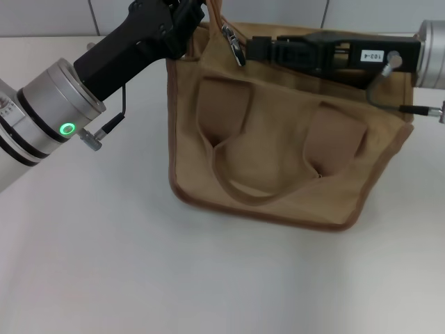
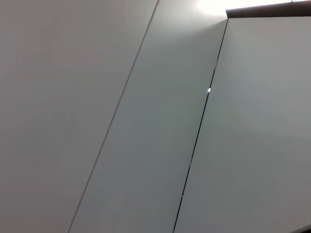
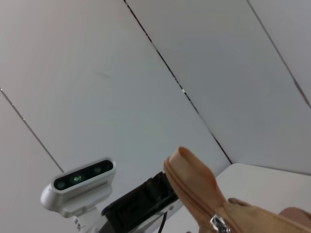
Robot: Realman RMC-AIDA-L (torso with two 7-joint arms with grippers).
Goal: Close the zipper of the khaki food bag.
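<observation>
The left gripper [image 1: 182,24] sits at the far left top corner of the bag [image 1: 278,167] — whether its fingers pinch the fabric cannot be told. The bag stands mid-table, its zipper [image 3: 194,194] running left to right along the top. The silver pull [image 1: 233,43] hangs at the left end, just left of the right gripper [image 1: 259,49], the nearer one; its finger state cannot be told either. Closing likely means hauling the pull rightward. A label on the right arm reads "102-4".
</observation>
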